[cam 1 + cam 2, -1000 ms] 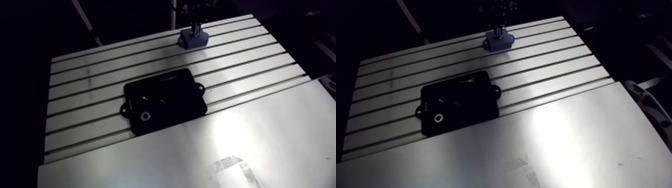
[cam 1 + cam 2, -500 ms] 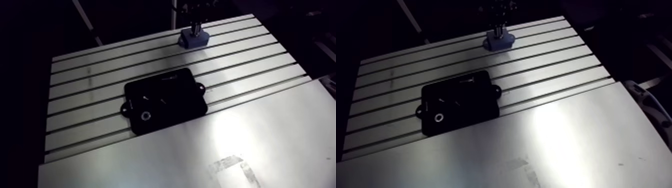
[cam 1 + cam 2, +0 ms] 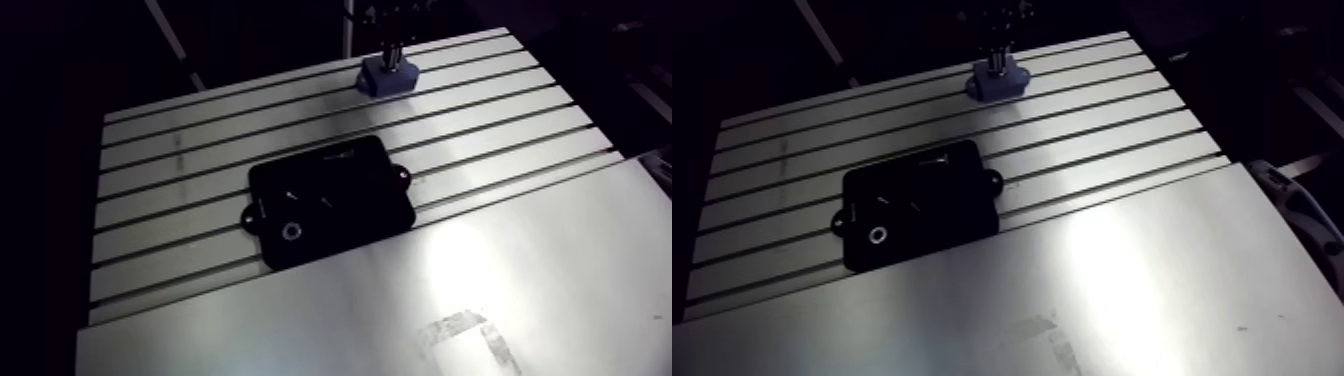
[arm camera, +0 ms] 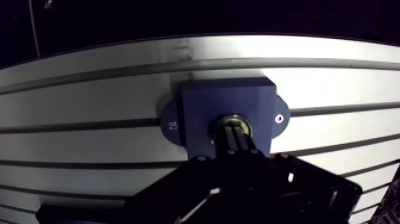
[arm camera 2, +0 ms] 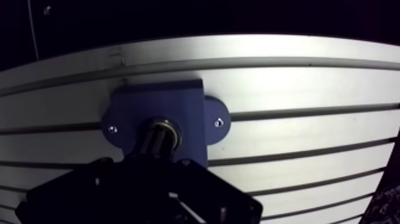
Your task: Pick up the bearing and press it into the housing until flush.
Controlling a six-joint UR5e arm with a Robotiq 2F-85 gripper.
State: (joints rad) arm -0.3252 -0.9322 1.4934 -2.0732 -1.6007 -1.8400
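The tool point(image 4: 235, 133) is standing straight over the blue housing point(image 4: 202, 104), which is sitting near the far edge of the slotted bench point(image 4: 83, 95). The housing's two side ears are lying flat on the surface, with a small screw point(image 4: 278, 117) showing in each. In the wrist view the two fingers are lying together with only a thin seam between them. Their tips are coming down onto the bearing point(image 4: 233, 121), a pale metal ring that is sitting in the round hole at the housing's middle, its rim showing around the fingertips. Whether the ring is lying level with the housing's top face I cannot tell. In the arm view a flat black plate point(image 3: 335, 195) with a small bright ring point(image 3: 291, 232) near one corner is lying well apart from the housing, toward the bench's middle, and a smooth metal sheet point(image 3: 480, 280) is covering the near part.
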